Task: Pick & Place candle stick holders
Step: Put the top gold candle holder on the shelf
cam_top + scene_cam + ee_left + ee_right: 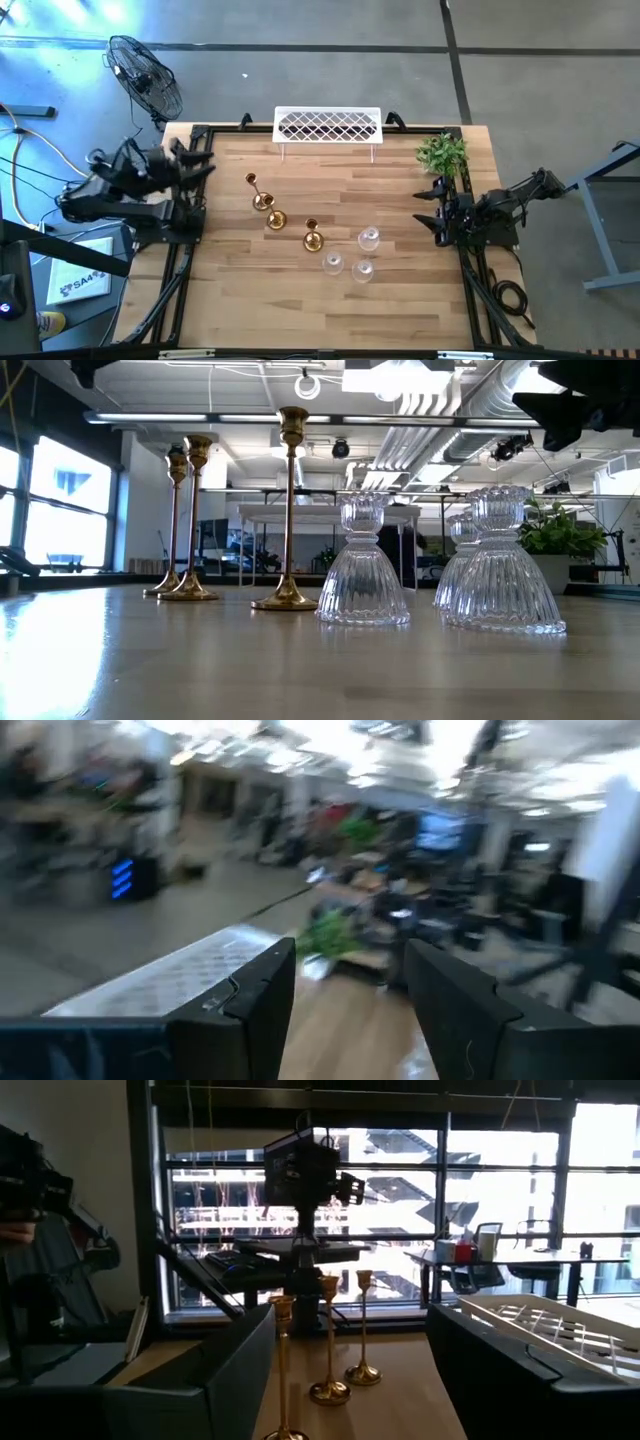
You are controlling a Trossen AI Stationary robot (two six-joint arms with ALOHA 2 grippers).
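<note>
Left gripper [203, 160] raised at the table's left edge, fingers parted, empty. Right gripper [432, 208] at the right edge, fingers parted, empty.

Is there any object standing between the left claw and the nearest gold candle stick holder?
Nothing visible: only bare table lies between the left claw, open at the left edge, and the nearest gold candle stick holder.

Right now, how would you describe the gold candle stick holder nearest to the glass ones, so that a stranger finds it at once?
Start at the white lattice rack on the far edge of the wooden table. From there, three gold holders run in a slanted line toward the cluster of clear glass holders. The one you want is the last in that line, standing closest to the glass.
</note>
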